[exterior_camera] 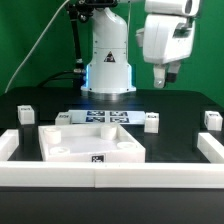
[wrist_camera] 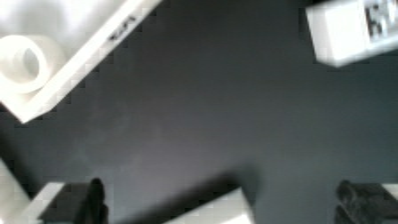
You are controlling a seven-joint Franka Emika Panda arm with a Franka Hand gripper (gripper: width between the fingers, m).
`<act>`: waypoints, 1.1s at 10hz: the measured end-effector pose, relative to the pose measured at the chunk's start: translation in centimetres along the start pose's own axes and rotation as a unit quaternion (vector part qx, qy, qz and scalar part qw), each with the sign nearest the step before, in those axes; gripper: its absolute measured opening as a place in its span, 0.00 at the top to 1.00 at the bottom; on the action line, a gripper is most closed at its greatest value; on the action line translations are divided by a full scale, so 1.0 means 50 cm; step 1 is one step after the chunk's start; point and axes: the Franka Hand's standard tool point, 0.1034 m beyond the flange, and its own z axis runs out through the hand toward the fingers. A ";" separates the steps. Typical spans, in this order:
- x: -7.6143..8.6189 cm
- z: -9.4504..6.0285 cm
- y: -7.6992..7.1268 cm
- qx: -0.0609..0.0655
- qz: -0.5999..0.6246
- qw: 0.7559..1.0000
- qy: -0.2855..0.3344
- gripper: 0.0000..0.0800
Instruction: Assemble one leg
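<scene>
Tool point(exterior_camera: 160, 83) hangs with fingers spread, empty, high over the worktop point(exterior_camera: 180, 142). Nearest leg point(exterior_camera: 152, 122) stands upright beside the white panel's point(exterior_camera: 90, 148) far corner, toward the exterior view's right. Best to centre above it, descend straight, and straddle it squarely before closing.

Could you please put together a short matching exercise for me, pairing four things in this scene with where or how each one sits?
Things:
1. gripper
2. white panel
3. marker board
4. leg

Descriptions:
A. flat strip just in front of the robot's base
B. small upright post standing on the table
C. in the air, open, holding nothing
D. wide, with raised edges, nearest the exterior camera

Pairs: 1-C, 2-D, 3-A, 4-B.
</scene>
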 end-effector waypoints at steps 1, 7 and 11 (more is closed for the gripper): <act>-0.021 0.025 0.010 0.002 -0.024 1.000 0.002 0.19; -0.041 0.045 0.016 0.004 -0.041 0.999 0.003 0.19; -0.154 0.093 0.016 -0.018 -0.212 0.977 0.018 0.19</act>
